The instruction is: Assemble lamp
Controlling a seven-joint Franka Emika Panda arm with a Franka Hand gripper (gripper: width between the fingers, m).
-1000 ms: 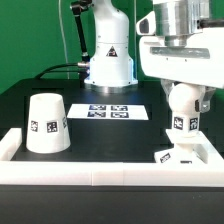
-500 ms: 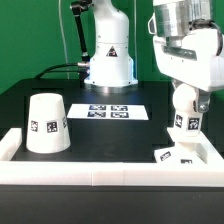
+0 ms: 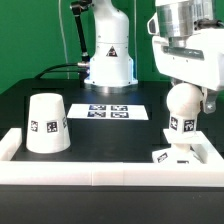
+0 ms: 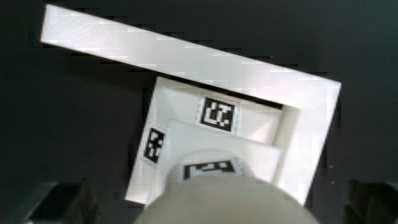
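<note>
On the exterior view's right, the gripper (image 3: 184,100) hangs over the near corner of the table with the round bulb (image 3: 181,112) below it, globe uppermost and neck pointing down; the arm's white housing covers the fingers there, but the jaws are open, not clamped on it. Directly beneath the neck lies the flat square base (image 3: 178,156), tucked into the corner made by the white rail (image 3: 100,173) that frames the table, and the neck rests on the base. In the wrist view the bulb (image 4: 210,196) fills the foreground as a pale blurred shape, the base (image 4: 217,125) with its square tags lies below it, and the rail (image 4: 196,52) runs in an angle around it; dark blurred fingers (image 4: 63,197) show at either side of the bulb. Well apart, toward the exterior view's left, the large tapered shade (image 3: 46,123) stands mouth down on the black tabletop, just inside the rail. Between shade and bulb, farther back, lies the marker board (image 3: 116,111), flat before the arm's white pedestal (image 3: 108,60); nothing stands between the bulb and the base
</note>
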